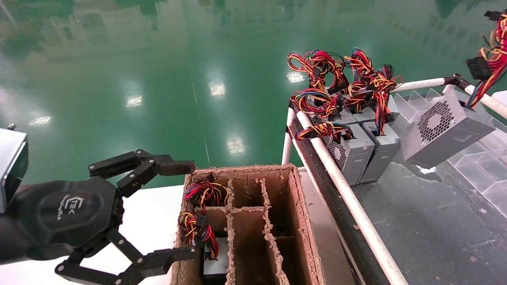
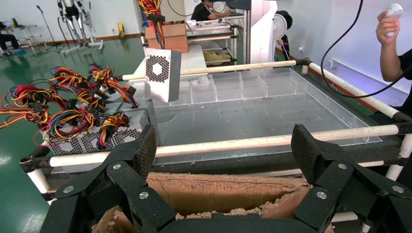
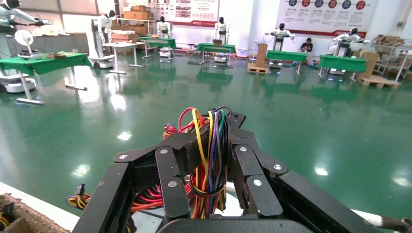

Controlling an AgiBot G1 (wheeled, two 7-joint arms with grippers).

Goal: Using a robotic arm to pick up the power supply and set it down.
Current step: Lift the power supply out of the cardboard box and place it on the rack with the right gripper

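A grey power supply point(image 1: 443, 132) hangs tilted in the air above the dark tray at the right, its round vent facing me. Its red, yellow and orange wire bundle point(image 1: 491, 55) runs up out of the head view's top right corner. In the right wrist view my right gripper point(image 3: 211, 141) is shut on that wire bundle point(image 3: 209, 160). The left wrist view also shows the hanging power supply point(image 2: 163, 74) over the tray. My left gripper point(image 1: 189, 209) stays open at the lower left, beside the cardboard box, with nothing between its fingers point(image 2: 143, 148).
A cardboard box point(image 1: 295, 206) with dividers holds wired units point(image 1: 204, 194) in its left cells. Several more power supplies point(image 1: 356, 150) stand at the tray's far left corner behind a white pipe rail point(image 1: 344, 190). Clear plastic dividers point(image 1: 487, 158) line the tray's right. A person point(image 2: 393, 53) stands beyond.
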